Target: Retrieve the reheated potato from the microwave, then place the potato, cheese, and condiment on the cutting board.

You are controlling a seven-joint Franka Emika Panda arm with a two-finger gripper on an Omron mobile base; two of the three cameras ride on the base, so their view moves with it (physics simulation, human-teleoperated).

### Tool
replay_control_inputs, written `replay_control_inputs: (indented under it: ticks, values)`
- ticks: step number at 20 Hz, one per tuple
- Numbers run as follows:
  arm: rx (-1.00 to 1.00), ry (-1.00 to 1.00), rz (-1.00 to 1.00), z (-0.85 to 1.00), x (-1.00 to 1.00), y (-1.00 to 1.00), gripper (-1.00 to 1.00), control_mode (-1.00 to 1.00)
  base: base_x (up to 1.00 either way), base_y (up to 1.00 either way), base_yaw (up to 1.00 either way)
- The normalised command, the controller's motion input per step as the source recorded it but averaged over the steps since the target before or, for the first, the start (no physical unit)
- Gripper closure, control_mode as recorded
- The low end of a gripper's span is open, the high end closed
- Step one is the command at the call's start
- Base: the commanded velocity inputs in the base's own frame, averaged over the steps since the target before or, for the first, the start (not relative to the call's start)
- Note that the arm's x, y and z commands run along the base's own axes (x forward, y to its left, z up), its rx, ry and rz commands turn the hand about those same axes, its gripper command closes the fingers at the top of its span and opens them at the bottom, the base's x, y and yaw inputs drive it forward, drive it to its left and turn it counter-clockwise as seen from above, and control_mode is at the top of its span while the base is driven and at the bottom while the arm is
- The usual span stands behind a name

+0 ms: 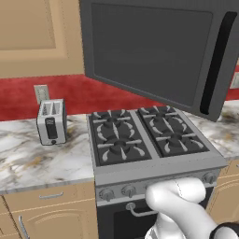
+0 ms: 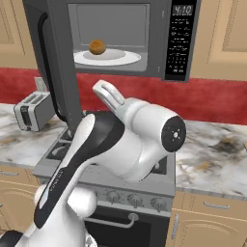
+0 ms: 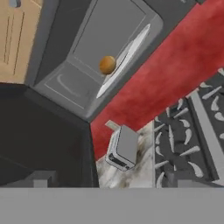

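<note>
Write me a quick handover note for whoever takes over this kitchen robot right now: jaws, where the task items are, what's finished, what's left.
Jaws: open and holding nothing; the two small dark finger tips show at the bottom of the hand view, looking toward the microwave.
Large dark grey microwave: its wide door is swung open.
Small rounded golden-brown potato: sits on the white round plate inside the microwave, untouched.
Done: door opened.
Left: reach in, grasp the potato, take it out, then put potato, cheese and condiment on the cutting board.
Nearby: a silver toaster on the marble counter, left of the gas stove.
</note>
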Motion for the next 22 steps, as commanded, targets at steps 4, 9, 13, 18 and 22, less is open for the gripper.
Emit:
replay_control_inputs:
  ticks: [4, 9, 13, 18, 22]
  values:
    - [0.18, 0.00, 0.18, 0.00, 0.72, 0.07, -1.00, -1.00, 0.00, 0.00, 0.00]
    - [0.18, 0.00, 0.20, 0.00, 0.57, 0.07, -1.00, -1.00, 0.00, 0.00, 0.00]
    - [0.15, 0.00, 0.20, 0.00, 0.45, 0.23, -1.00, -1.00, 0.00, 0.00, 0.00]
    - [0.12, 0.00, 0.20, 0.04, 0.14, 0.34, -1.00, -1.00, 0.00, 0.00, 0.00]
    - [0.05, -0.01, 0.19, 0.13, -0.22, 0.34, -1.00, -1.00, 0.00, 0.00, 0.00]
